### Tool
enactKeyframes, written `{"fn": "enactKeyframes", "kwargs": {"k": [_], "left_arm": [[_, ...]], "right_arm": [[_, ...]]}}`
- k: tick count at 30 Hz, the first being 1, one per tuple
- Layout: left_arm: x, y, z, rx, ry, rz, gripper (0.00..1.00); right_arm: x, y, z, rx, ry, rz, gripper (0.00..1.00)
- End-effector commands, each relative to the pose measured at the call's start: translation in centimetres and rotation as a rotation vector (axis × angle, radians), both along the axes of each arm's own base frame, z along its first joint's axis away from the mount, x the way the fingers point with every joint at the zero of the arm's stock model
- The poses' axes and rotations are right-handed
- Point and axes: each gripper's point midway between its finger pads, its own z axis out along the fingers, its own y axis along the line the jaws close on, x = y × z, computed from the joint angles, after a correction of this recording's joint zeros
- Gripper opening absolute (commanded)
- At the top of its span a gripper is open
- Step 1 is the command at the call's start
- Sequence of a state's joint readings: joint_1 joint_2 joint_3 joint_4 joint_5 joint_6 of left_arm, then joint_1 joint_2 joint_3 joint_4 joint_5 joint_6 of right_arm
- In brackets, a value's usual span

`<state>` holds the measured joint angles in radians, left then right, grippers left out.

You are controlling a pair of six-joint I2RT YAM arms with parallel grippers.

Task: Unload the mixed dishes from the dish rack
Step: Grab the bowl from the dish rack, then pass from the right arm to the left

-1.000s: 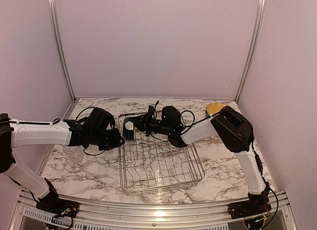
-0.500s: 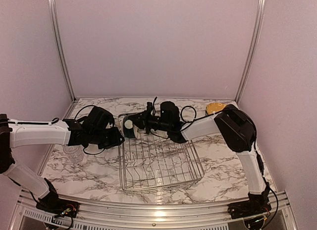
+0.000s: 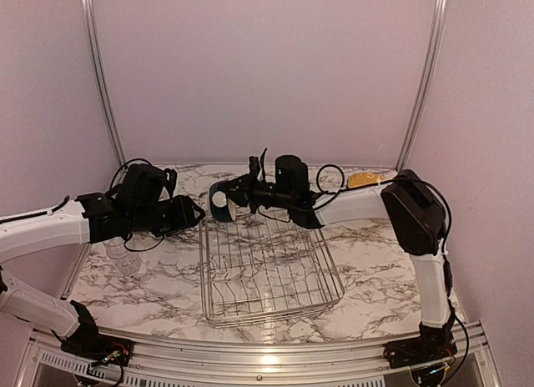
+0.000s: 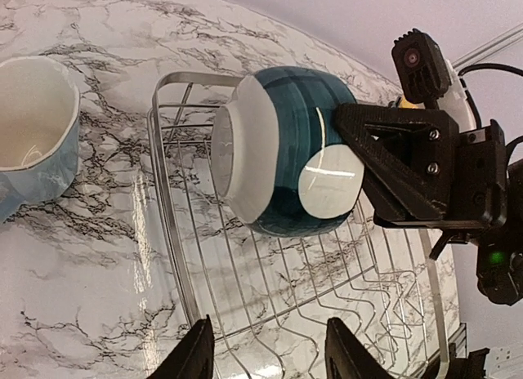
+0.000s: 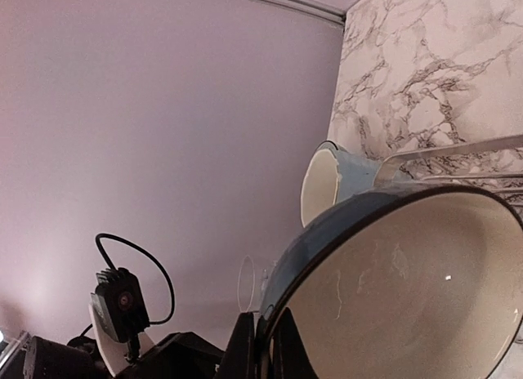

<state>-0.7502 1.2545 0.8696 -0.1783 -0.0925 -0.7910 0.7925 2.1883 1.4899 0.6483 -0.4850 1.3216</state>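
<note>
The dark-teal-and-white bowl (image 3: pixel 220 201) hangs tilted over the back left corner of the dish rack (image 3: pixel 271 270). My right gripper (image 3: pixel 237 198) is shut on its rim. In the right wrist view the fingers (image 5: pixel 248 346) pinch the bowl's (image 5: pixel 400 289) edge. In the left wrist view the bowl (image 4: pixel 282 162) sits above the rack wires (image 4: pixel 167 224). My left gripper (image 4: pixel 270 354) is open and holds nothing, just left of the rack (image 3: pixel 197 212). A light blue mug (image 4: pixel 37 138) stands on the table left of the rack. The rack's grid shows no other dishes.
A yellow plate (image 3: pixel 360 180) lies at the back right behind the right arm. A clear glass (image 3: pixel 125 258) stands at the left under the left arm, and a glass (image 5: pixel 248 283) also shows in the right wrist view. Purple walls enclose the marble table (image 3: pixel 380 266).
The right gripper has lifted the bowl up off the rack's back left corner. The left arm has drawn back to the left and its jaws have widened.
</note>
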Motion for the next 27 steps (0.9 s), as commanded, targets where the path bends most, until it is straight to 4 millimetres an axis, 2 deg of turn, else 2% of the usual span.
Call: {"fn": "enactKeyframes", "kwargs": {"k": [1,5,11,14,18,22,27], "left_arm": [[-0.3,1.1,4.8,-0.024,-0.097,0.012,0.49],[-0.8,2.0,8.1,-0.059,-0.171,0.020,0.54],[-1.2,3.1,11.3,-0.081,-0.247,0.036,0.62],[-1.4,3.1,12.1,-0.101,-0.248,0.034,0.69],[-1.7,2.4,13.7,-0.172,-0.224,0.009,0.72],[-1.4,2.4,13.7,-0.166,-0.187,0.006,0.75],[-0.6,1.3,12.7,-0.109,-0.128,-0.050,0.77]], "right_arm": [[-1.5,-1.4,6.9,-0.046,-0.251,0.026,0.00],[-2.5,-2.8,7.2,-0.206,-0.377,0.032,0.00],[-3.9,-5.1,7.6,-0.402,-0.533,0.032,0.00],[-5.3,-4.8,8.0,-0.487,-0.656,0.072,0.00],[-7.8,-3.5,7.7,-0.647,-0.883,0.139,0.00],[-9.4,-3.1,5.7,-0.836,-1.108,0.226,0.00],[-11.5,-3.2,5.1,-0.929,-1.314,0.368,0.00]]}}
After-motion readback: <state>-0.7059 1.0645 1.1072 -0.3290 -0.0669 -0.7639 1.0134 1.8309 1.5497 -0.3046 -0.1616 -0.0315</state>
